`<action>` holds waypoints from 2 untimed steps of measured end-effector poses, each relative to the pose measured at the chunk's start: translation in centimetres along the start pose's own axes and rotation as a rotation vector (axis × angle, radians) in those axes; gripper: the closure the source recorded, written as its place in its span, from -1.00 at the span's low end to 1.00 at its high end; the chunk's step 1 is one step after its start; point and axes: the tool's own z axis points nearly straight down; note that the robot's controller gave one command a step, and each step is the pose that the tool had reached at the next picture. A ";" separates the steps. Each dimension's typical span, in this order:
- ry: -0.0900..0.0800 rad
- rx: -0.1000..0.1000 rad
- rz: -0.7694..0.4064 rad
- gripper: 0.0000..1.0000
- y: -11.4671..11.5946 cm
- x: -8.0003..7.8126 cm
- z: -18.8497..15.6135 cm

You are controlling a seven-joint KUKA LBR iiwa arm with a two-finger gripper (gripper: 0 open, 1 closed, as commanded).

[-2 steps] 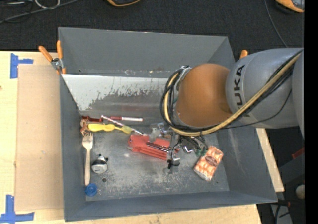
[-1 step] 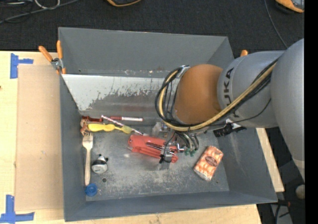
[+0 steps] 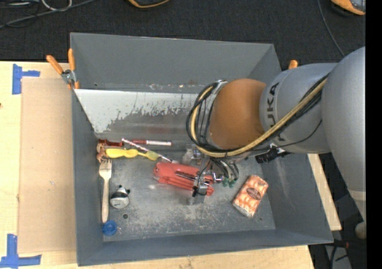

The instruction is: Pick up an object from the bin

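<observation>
The arm [image 3: 304, 107] is seen reaching in from the right, its orange cover [image 3: 236, 113] hung over the middle of the bin [image 3: 149, 77], looped cables [image 3: 200, 116] draped on its left side. Down below that cover, the gripper [image 3: 200, 189] is found low over the bin floor, right at the right-hand end of a red tool [image 3: 173, 173].

That is the relation to be watched. The red tool lies mid-floor, and its long axis is laid from upper left down to lower right. Nearly all of its length stretches away to the gripper's left, so only its near end is met. Contact there looks likely, but it cannot be confirmed. Whether the gripper is released or clenched cannot be told; its lower parts are mixed in with dark and red pieces, and nothing can be called held. Any lift, it is judged, would be taken off-centre, with the far end liable to droop.

An orange and white packet [image 3: 250, 195] is noted just to the right, apart from the gripper. Along the left wall a pale fork [image 3: 105, 187] is laid lengthwise. Above it a yellow-handled tool [image 3: 126, 153] and a red and white pen [image 3: 146, 142] are crossed. A small round dark and silver thing [image 3: 119, 198] and a blue cap [image 3: 108, 228] are left near the lower left corner. The floor beneath the cover is hidden.
</observation>
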 end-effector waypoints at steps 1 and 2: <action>-0.006 -0.001 0.166 1.00 -1.1 -1.4 1.5; -0.006 -0.001 0.167 1.00 -1.1 -1.4 1.5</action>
